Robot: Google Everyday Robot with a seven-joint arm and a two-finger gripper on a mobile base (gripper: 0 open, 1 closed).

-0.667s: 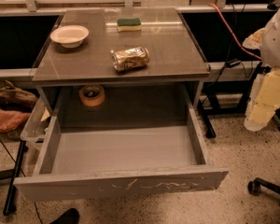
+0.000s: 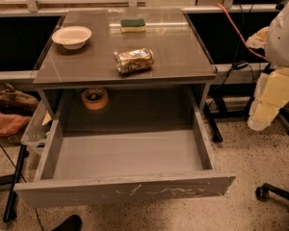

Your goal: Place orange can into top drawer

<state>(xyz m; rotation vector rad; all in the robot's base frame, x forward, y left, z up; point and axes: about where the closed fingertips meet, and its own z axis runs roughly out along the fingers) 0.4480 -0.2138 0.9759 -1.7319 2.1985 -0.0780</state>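
Note:
The orange can (image 2: 134,60), dented and gold-silver, lies on its side near the middle of the grey table top (image 2: 183,57). The top drawer (image 2: 130,155) is pulled fully out below the table top; it is grey and holds a tape roll, and its front panel (image 2: 130,190) has white scratches. My gripper (image 2: 261,117) hangs at the far right of the view, beside the table and off its right edge. It is pale cream below the white arm (image 2: 284,32), well away from the can and holding nothing that I can see.
A white bowl (image 2: 72,36) sits at the table's back left and a green-yellow sponge (image 2: 133,25) at the back middle. A tan tape roll (image 2: 95,98) lies under the table top inside the drawer. A clear plastic bin (image 2: 36,126) stands at the left. A chair caster (image 2: 262,192) is at the lower right.

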